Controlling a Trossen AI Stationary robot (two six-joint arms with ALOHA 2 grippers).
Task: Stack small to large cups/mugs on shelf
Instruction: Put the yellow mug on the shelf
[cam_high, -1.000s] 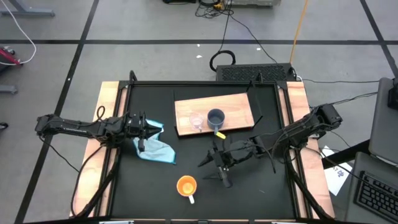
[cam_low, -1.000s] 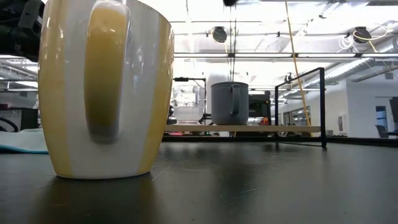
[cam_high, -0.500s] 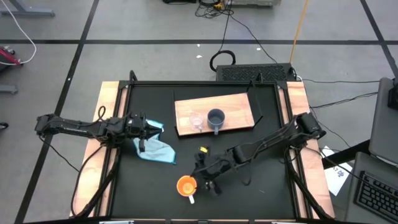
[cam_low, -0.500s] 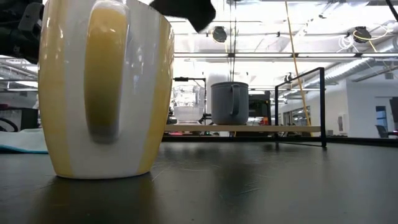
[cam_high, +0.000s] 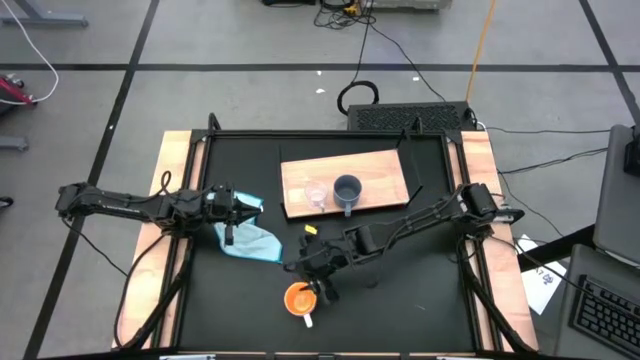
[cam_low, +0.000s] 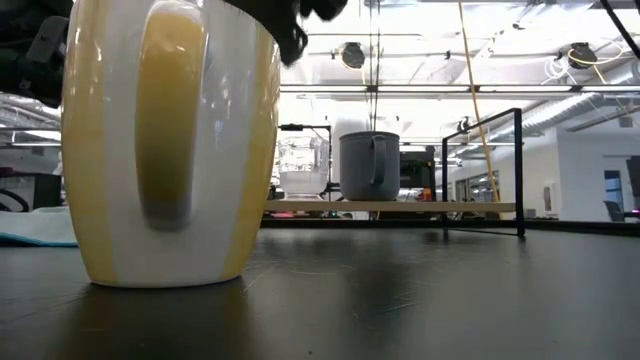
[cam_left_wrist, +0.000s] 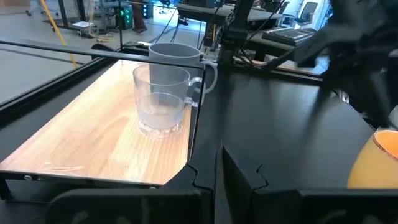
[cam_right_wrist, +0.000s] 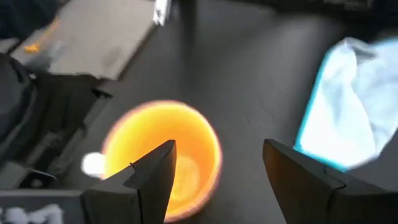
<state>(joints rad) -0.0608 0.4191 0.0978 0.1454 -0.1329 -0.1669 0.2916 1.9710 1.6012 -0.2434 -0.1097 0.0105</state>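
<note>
The orange mug (cam_high: 299, 298) with its white handle (cam_high: 308, 319) stands upright on the black table near the near edge; it fills the left of the low view (cam_low: 170, 140). My right gripper (cam_high: 312, 276) is open just above and beside its rim, with the mug's mouth (cam_right_wrist: 165, 158) below one finger. The tiny clear glass cup (cam_high: 317, 194) and the grey-blue mug (cam_high: 347, 188) stand side by side on the light-wood shelf (cam_high: 380, 170). My left gripper (cam_high: 237, 212) waits at the table's left, shut, over the light blue cloth (cam_high: 252, 241).
A thin black frame (cam_low: 483, 170) stands at the shelf's right end. The cloth lies crumpled on the table left of the orange mug. Pale wooden rails (cam_high: 175, 200) run along both table sides. Bare black table lies between the shelf and the near edge, on the right.
My right gripper has swept from just below the shelf's near edge toward the table's near-left, stretching out low to the orange mug and arriving above its rim. The mugs, the glass cup and the left arm have kept still.
</note>
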